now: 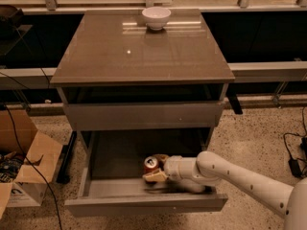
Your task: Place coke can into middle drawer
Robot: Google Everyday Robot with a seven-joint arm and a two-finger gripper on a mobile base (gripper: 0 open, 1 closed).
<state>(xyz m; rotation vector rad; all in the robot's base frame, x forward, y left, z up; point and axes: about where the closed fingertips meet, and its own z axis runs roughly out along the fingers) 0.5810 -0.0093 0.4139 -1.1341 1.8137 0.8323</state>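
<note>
view: camera view, looking down on the front of a grey cabinet
cabinet: flat top with a white bowl near its back edge; the bowl is no part of this job
upper drawer front: closed, no tray showing
middle drawer: pulled out below it, a shallow tray open to above
arm: white arm reaches in from the right, low over the drawer's front right part
gripper: inside the drawer, near the middle and toward the front wall
gripper state: open around the coke can, one finger on its near side and the other behind it
coke can: at the gripper's tip, inside the drawer's outline, upright with the silver top facing up
can vs drawer floor: can't tell whether the base touches or hangs just above; the area under it is smeared
key relation: can sits at the left end of the gripper, its long axis vertical, with the fingers across it front to back; drawer floor directly below
step, as I judge: lowered and just let go; the can is already over the right compartment
next move calls for: the arm backs out to the right
risk: can tips if a finger catches it on the way out; front wall is close to the near finger
floor: cardboard box to the left of the cabinet, cables to the right, both well apart from the drawer
</note>
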